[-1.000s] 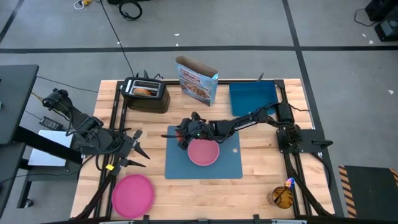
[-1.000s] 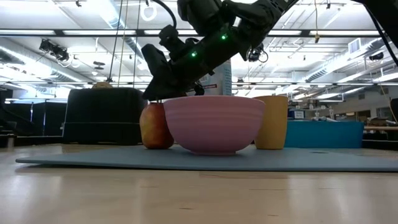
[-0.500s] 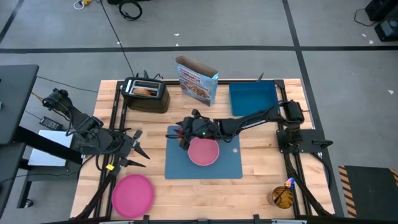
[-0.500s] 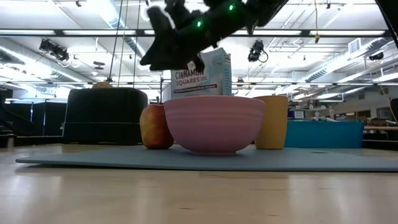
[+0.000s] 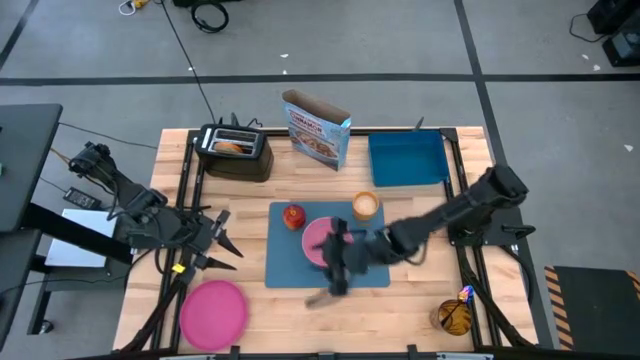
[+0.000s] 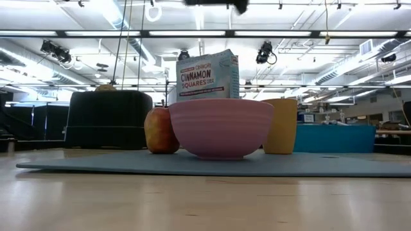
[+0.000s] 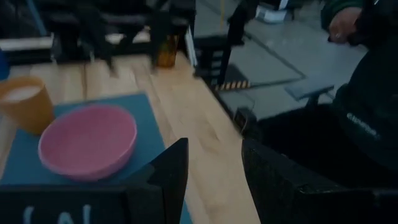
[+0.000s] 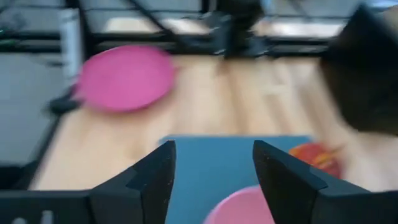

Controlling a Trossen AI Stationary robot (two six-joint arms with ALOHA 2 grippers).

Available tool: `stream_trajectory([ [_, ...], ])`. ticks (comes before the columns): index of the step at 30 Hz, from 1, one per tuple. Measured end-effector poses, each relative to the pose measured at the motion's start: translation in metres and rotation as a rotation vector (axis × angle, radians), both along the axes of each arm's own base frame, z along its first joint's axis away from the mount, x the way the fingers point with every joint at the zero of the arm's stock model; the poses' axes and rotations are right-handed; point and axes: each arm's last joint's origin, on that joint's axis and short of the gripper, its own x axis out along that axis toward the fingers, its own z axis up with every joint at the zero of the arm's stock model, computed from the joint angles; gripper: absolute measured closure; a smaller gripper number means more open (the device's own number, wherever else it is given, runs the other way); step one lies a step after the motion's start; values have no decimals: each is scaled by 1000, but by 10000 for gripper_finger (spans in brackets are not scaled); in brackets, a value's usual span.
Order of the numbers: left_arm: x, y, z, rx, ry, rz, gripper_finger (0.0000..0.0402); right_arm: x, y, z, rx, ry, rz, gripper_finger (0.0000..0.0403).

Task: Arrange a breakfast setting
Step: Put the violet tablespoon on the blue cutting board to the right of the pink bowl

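Observation:
On the blue placemat [image 5: 372,268] stand the red-orange apple [image 5: 293,216], the tan cup [image 5: 366,206] and the small pink bowl [image 5: 318,238]. The low view shows the apple [image 6: 160,130], bowl [image 6: 220,127] and cup [image 6: 280,125] side by side. The flat pink plate [image 5: 213,312] lies on the table at the near left. The spoon [image 5: 465,294] stands in a container at the near right. My right gripper [image 5: 333,263] is open and empty, high over the bowl's near side. My left gripper [image 5: 228,236] is open and empty, left of the mat.
A black toaster [image 5: 235,150], a cereal box [image 5: 318,125] and a deep blue tray [image 5: 407,158] stand along the far edge. A person in dark clothing [image 7: 360,93] shows beyond the table in the left wrist view. Bare wood lies between the mat and the plate.
My right gripper has risen from just above the apple and swung toward the table's near edge, past the bowl, turning toward the near left. The apple, bowl and cup have stayed in place on the mat.

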Motion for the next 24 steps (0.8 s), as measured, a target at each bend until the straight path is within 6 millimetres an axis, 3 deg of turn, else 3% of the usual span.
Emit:
stream_trajectory([
  [5,4,-3,-3,-25,-93,-10,244,-28,36,-13,105,169,57,137],
  [11,7,-5,-7,-73,-162,-9,244,-65,56,-14,321,483,-19,131],
  [19,25,-19,-12,-41,-228,-5,244,-117,63,-6,302,919,-180,130],
  [24,39,-29,-18,-9,-252,-11,244,-140,61,1,342,1026,-240,126],
])
